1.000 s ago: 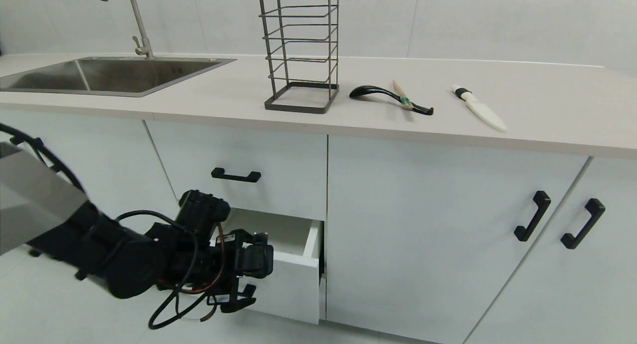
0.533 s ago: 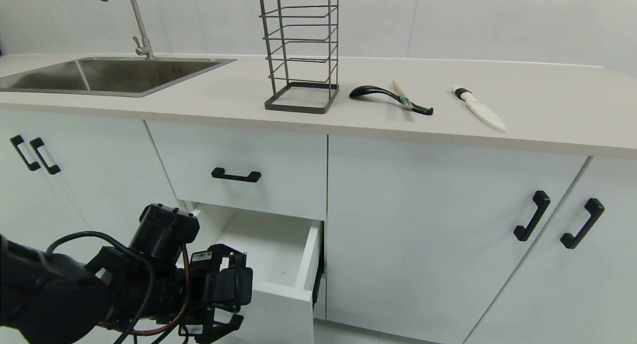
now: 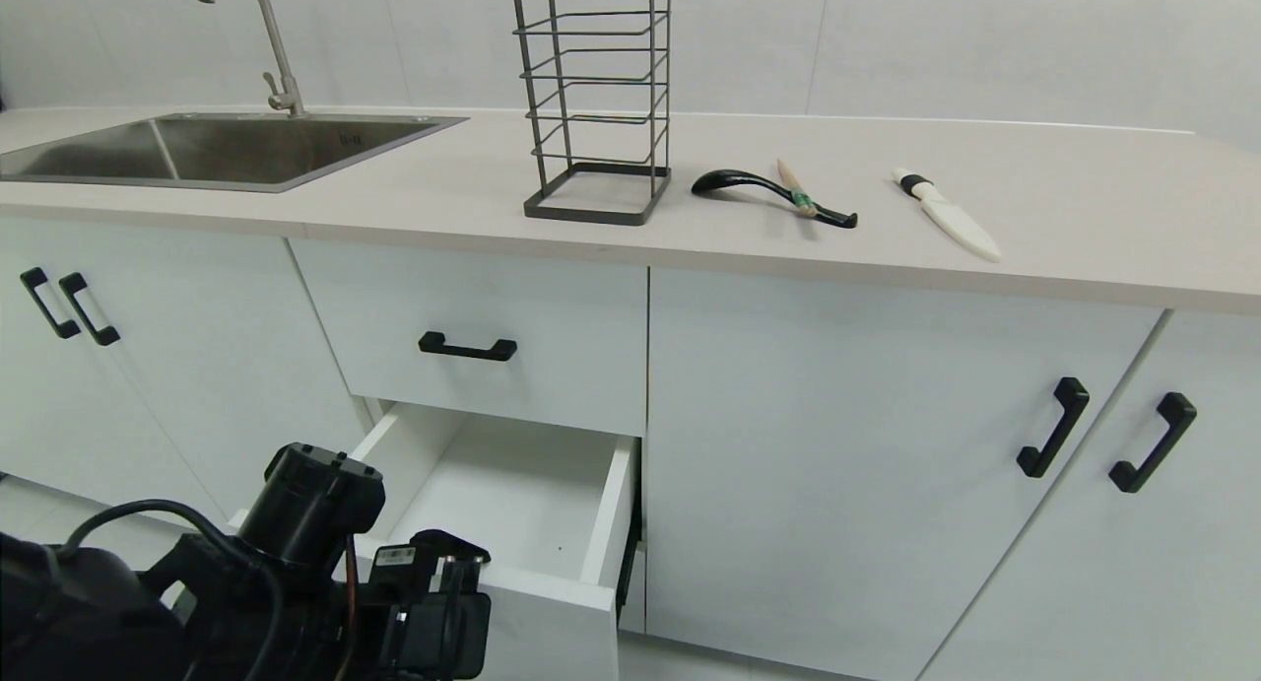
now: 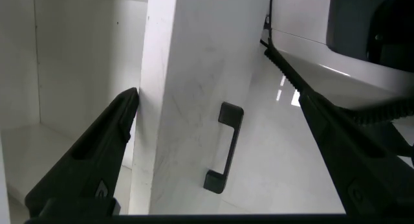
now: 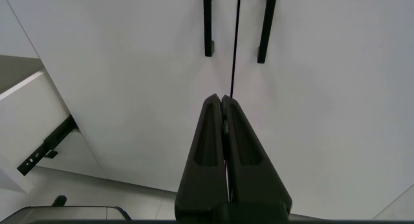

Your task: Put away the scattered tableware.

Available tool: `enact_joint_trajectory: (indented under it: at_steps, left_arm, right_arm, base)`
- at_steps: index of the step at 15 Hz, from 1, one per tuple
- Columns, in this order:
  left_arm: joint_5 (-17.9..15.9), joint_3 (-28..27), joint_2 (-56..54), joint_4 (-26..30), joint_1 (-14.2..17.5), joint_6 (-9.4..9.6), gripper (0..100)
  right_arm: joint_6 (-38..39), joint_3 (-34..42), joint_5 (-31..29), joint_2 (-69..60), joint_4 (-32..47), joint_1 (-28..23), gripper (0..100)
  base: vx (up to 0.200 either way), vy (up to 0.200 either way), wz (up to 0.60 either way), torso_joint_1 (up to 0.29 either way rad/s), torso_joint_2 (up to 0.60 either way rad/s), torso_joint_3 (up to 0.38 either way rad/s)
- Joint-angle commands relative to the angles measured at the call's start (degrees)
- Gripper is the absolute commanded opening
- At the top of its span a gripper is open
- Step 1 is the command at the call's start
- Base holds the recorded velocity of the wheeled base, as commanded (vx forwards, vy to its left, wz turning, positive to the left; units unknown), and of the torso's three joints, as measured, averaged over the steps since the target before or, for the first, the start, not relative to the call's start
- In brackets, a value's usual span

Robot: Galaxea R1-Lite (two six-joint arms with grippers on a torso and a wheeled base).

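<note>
On the counter lie a black ladle (image 3: 763, 186), a wooden utensil with a green band (image 3: 795, 189) across its handle, and a white knife (image 3: 948, 216) to the right. Below, the lower drawer (image 3: 512, 499) stands pulled out, its inside bare. My left gripper (image 3: 438, 617) is at the drawer's front panel (image 4: 187, 120); it is open, with one finger (image 4: 90, 159) inside the drawer and the other outside, and the black drawer handle (image 4: 225, 146) untouched between them. My right gripper (image 5: 222, 101) is shut on nothing, facing two cabinet door handles (image 5: 207, 23).
A dark wire rack (image 3: 596, 100) stands on the counter left of the utensils, with a steel sink (image 3: 217, 147) and tap farther left. An upper drawer (image 3: 468, 346) is closed. Cabinet doors with black handles (image 3: 1054, 427) flank the drawers.
The lower drawer has slid much farther out. My left arm has drawn back toward the near left with the drawer front.
</note>
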Motion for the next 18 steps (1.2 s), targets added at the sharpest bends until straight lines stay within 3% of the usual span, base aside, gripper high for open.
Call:
enact_joint_trajectory:
  at_steps: [1,5,6,8,9,11,12,13,15,16,17,18]
  left_arm:
    - [-0.04,0.48,-0.62,0.23,-0.33,0.00,100]
    - [-0.04,0.13,-3.61,0.23,-0.42,-0.44,100]
    - [-0.13,-0.22,-5.28,0.23,-0.60,-1.93,100]
    - [-2.32,-2.06,-11.17,0.06,-2.97,-8.00,100]
    - [-2.94,-2.42,-15.12,-0.47,-3.32,-12.83,100]
    - [-2.76,-1.62,-21.80,-2.05,-0.95,-26.54,100]
    - [-2.76,-1.10,-23.39,-2.23,0.37,-31.81,100]
    - [-2.85,-0.57,-25.23,-2.23,1.42,-38.58,100]
    - [-3.20,0.75,-26.46,-2.49,2.65,-44.82,100]
    - [-4.52,3.12,-28.66,-4.95,3.80,-51.59,100]
    - [-6.45,4.44,-30.15,-8.03,5.29,-56.77,100]
    - [-7.07,5.06,-30.86,-9.96,6.08,-58.88,100]
  right_arm:
    - [-0.01,0.01,0.01,0.05,0.02,0.00,0]
    - [-0.01,0.01,0.01,0.05,0.02,0.00,0]
    - [-0.01,0.01,0.01,0.05,0.02,0.00,0]
    - [-0.01,0.01,0.01,0.05,0.02,0.00,0]
    - [-0.01,0.01,0.01,0.05,0.02,0.00,0]
    - [-0.01,0.01,0.01,0.05,0.02,0.00,0]
    - [-0.01,0.01,0.01,0.05,0.02,0.00,0]
    - [-0.01,0.01,0.01,0.05,0.02,0.00,0]
    - [-0.01,0.01,0.01,0.05,0.02,0.00,0]
    - [-0.01,0.01,0.01,0.05,0.02,0.00,0]
    - [-0.01,0.01,0.01,0.05,0.02,0.00,0]
    - [-0.01,0.09,0.01,0.05,0.02,0.00,0]
  base:
    - [0.000,0.000,0.00,0.000,0.00,0.000]
    - [0.000,0.000,0.00,0.000,0.00,0.000]
    - [0.000,0.000,0.00,0.000,0.00,0.000]
    - [0.000,0.000,0.00,0.000,0.00,0.000]
    - [0.000,0.000,0.00,0.000,0.00,0.000]
    - [0.000,0.000,0.00,0.000,0.00,0.000]
    - [0.000,0.000,0.00,0.000,0.00,0.000]
    - [0.000,0.000,0.00,0.000,0.00,0.000]
    - [0.000,0.000,0.00,0.000,0.00,0.000]
    - [0.000,0.000,0.00,0.000,0.00,0.000]
    - [0.000,0.000,0.00,0.000,0.00,0.000]
    - [0.000,0.000,0.00,0.000,0.00,0.000]
